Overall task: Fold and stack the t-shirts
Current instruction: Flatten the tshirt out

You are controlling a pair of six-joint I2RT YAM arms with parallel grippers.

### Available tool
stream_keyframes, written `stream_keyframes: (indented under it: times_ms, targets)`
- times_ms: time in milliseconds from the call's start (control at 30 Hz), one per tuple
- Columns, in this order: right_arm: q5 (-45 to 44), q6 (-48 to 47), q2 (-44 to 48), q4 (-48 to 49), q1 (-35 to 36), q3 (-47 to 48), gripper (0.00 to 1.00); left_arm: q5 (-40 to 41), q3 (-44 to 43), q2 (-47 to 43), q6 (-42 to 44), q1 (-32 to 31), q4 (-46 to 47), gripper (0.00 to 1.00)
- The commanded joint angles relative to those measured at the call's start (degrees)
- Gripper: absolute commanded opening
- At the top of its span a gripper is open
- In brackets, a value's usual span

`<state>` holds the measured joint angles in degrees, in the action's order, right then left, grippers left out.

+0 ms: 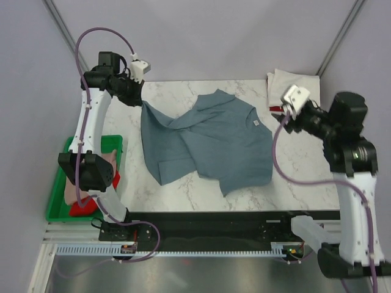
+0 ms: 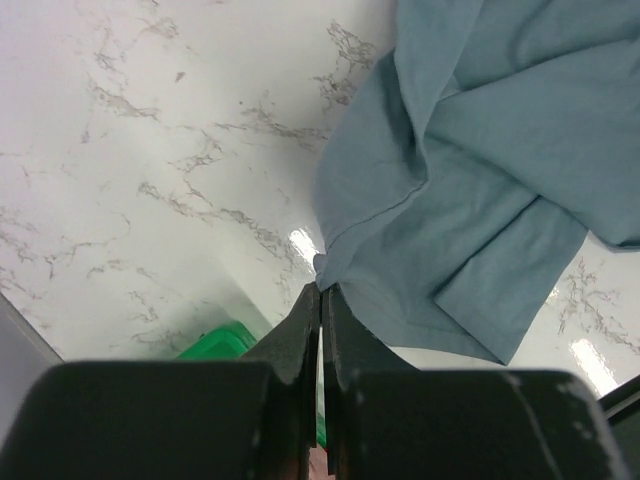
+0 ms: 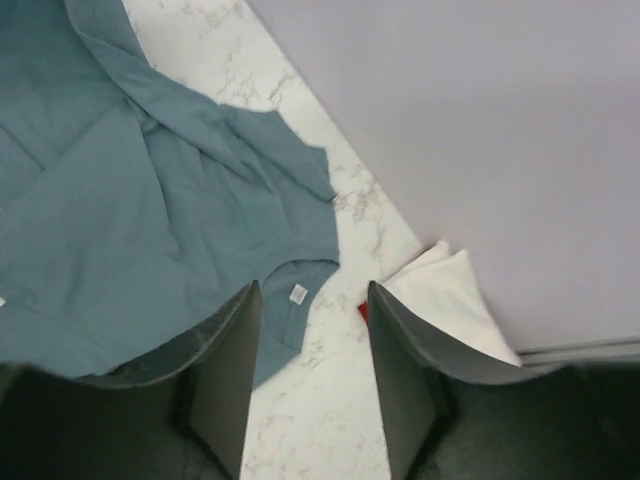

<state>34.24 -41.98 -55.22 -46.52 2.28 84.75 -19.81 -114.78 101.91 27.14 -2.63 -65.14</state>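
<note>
White marble-patterned table lies before me. A green plastic tray sits just beside its left edge.

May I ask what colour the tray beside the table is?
The tray is green, best seen from top external.

Overhead view looks down; both wrist views (closer) share the t-shirt
</note>
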Motion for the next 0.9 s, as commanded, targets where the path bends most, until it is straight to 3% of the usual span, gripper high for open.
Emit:
stream_keyframes:
  times_ms: [0,33,100,133,367,533,867]
  targets:
    - [-0.66,8.22,-18.83,11.71,0.70,1.01,0.52,-1.63,-1.23,3.99,1.61,-1.58,-1.47,0.03]
    - [-0.32,10.14,-28.44,11.28,1.05,7.47,0.49,-2.07,-0.89,4.87,1.34,-2.02,-1.65,0.03]
    - [1.09,12.08,-38.51,10.32,1.93,15.49,0.44,-2.07,-0.53,6.98,0.55,-2.38,-1.83,0.03]
    - [1.18,12.79,-47.78,9.18,2.46,24.15,0.43,-2.59,0.17,7.42,0.12,-2.46,-1.92,0.03]
    - [1.09,12.96,-80.98,6.26,5.45,59.63,0.44,-3.39,3.33,10.24,0.64,-2.64,-1.39,0.03]
    - [-1.80,19.73,-86.19,24.41,5.80,53.26,0.48,-4.26,4.82,12.43,1.08,-2.73,-1.56,0.03]
    - [-4.00,28.09,-96.56,30.17,5.89,55.88,0.53,-4.18,5.54,15.51,0.55,-5.10,-2.09,0.02]
